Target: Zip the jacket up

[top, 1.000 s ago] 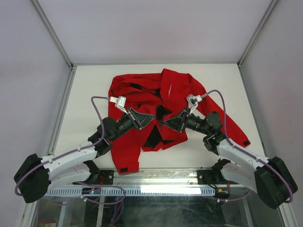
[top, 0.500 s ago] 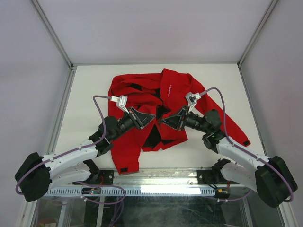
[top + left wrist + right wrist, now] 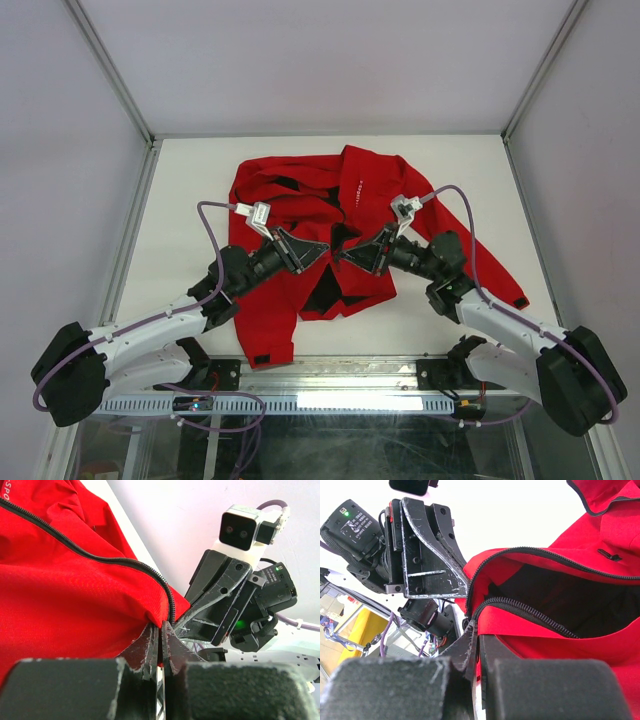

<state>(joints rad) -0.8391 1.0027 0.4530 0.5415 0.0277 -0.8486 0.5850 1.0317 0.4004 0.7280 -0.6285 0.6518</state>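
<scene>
Red jacket (image 3: 380, 180) crumpled mid-frame on white tabletop (image 3: 180, 200), zipper (image 3: 530, 612) undone. At centre, left claw (image 3: 160, 641) is clamped on one hem corner of the jacket, right claw (image 3: 476, 647) clamped on the opposite zipper edge, tips close together.

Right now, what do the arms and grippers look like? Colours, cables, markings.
White links and black joints on the left arm and right arm. A purple cable loops to each white wrist camera. The left gripper and right gripper are black, scuffed wedges. Green LEDs on the wrists.
</scene>
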